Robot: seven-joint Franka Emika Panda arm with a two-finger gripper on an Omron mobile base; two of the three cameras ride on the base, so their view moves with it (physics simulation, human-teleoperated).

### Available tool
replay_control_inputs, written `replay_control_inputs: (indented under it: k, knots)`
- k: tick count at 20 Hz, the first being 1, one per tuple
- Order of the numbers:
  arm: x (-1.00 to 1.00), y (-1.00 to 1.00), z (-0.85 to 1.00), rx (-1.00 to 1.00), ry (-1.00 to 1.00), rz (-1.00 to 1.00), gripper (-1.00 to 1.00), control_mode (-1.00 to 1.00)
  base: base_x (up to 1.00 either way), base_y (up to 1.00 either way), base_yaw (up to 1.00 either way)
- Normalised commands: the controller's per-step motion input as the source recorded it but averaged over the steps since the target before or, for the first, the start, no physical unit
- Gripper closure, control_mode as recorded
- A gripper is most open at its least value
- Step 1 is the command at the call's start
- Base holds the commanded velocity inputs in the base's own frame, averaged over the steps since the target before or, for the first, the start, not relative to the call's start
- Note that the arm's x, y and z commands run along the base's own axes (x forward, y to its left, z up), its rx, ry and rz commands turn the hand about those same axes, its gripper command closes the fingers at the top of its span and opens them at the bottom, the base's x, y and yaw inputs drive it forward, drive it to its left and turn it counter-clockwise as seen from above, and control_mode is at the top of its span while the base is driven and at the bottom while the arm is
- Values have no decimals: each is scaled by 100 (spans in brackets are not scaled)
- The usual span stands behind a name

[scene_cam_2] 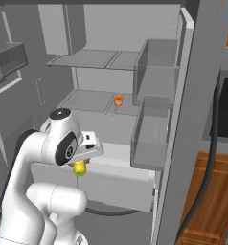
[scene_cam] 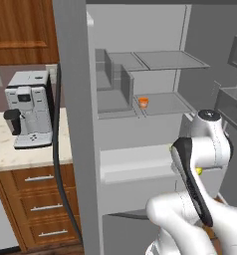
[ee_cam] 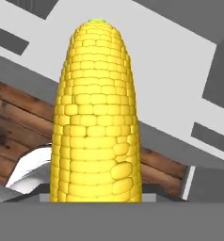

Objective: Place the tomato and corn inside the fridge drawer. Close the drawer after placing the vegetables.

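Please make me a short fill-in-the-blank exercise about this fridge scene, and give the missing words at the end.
1. The gripper is shut on the ____.
2. The small orange cup stands on a fridge ____.
3. The coffee machine stands on the ____.
4. The cob's greenish end points ____ from the hand camera.

Missing words: corn; shelf; counter; away

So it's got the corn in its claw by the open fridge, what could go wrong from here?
The gripper holds the corn around its middle, but the cob could slip or swing as it is lowered. The fridge drawer looks shallow, so the corn might catch on its front edge or land outside it. The arm could also bump the grey door bins nearby.
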Motion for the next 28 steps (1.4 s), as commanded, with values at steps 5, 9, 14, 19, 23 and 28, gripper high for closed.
replay_control_inputs:
  k: [5, 9, 14, 19, 23, 28]
  knots:
    - [100, -10, 7, 4, 2, 38, 100, -100, 0, 0, 0]
    - [100, 8, 0, 1, 17, 39, 100, -100, 0, 0, 0]
    - [97, 0, 0, 0, 27, 21, 100, -100, 0, 0, 0]
    - [92, 0, -13, -1, 18, 16, 100, -100, 0, 0, 0]
    - [79, 3, -45, 0, 10, 11, 100, -100, 0, 0, 0]
    - [23, 0, -69, 0, 1, 13, 100, -100, 0, 0, 0]
